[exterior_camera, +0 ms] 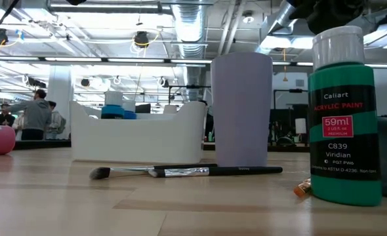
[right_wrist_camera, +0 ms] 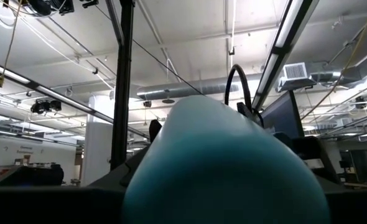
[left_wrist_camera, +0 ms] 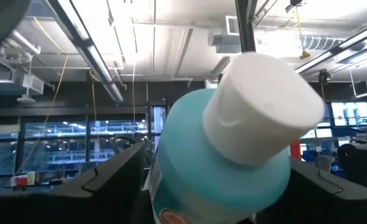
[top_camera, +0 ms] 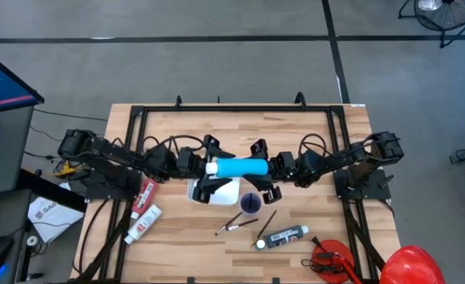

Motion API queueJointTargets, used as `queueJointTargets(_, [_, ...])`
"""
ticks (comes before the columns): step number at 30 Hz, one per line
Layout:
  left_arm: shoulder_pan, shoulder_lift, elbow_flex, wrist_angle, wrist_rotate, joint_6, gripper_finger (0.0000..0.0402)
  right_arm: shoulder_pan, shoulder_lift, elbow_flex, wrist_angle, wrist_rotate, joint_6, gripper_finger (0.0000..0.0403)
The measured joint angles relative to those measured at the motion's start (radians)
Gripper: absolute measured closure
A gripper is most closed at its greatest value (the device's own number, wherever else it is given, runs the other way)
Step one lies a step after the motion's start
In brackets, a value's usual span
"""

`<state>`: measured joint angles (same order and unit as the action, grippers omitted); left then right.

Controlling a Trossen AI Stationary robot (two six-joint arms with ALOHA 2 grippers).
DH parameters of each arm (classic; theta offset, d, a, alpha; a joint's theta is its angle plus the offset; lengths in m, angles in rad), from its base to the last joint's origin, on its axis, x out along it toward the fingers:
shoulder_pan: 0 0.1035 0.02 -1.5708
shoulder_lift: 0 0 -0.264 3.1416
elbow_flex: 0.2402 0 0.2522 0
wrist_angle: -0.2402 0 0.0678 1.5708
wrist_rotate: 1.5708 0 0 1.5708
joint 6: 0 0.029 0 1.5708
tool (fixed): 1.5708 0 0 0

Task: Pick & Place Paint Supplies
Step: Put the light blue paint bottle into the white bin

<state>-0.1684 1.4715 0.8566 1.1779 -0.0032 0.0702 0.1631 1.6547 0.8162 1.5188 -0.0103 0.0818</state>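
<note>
Green paint bottle [exterior_camera: 345, 115] with a white cap stands closest in the low view, upright on the wood table [exterior_camera: 82, 203]; its label reads "Acrylic Paint". Just behind it a thin dark brush [exterior_camera: 187, 172] with a soft grey tip lies flat. Past the brush stands a pale purple cup [exterior_camera: 241, 110], round and smooth. I cannot tell what is in it. Beside the cup sits a white tray [exterior_camera: 138, 134] with low walls, and blue tops poke up inside it.

From above, more shows. The light blue bottle [top_camera: 239, 167] hangs sideways in the air over the white tray, in the middle of the table. The left gripper [top_camera: 203, 167] is open around its white cap end, and the right gripper [top_camera: 270, 167] pinches its bottom end.

Only the left wrist view shows the cap close up, fat and round. Farther off on the table lie a red tube [top_camera: 146, 194], a white bottle with a red label [top_camera: 143, 224] and a black bottle [top_camera: 281, 237].
</note>
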Motion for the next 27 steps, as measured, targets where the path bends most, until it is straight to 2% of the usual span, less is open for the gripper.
queueJointTargets(6, [0.0,0.003,0.0,0.0,-0.007,0.002,0.0133,0.0,0.0,0.0,0.0,0.012,-0.003,0.0218])
queueJointTargets(13, [0.001,0.003,-0.001,0.004,-0.018,0.015,0.0211,-0.002,0.002,0.0,-0.008,0.023,-0.007,0.0212])
queueJointTargets(16, [0.001,0.003,-0.002,0.004,-0.02,0.014,0.0232,-0.005,0.0,0.0,-0.026,0.023,-0.008,0.0203])
queueJointTargets(22, [-0.001,-0.004,-0.002,-0.022,-0.014,-0.003,0.0235,-0.006,-0.001,0.0,-0.059,0.012,-0.006,0.0186])
queueJointTargets(27, [-0.004,-0.064,-0.003,-0.189,-0.02,-0.013,0.024,-0.006,0.0,-0.001,-0.154,0.004,0.013,0.0177])
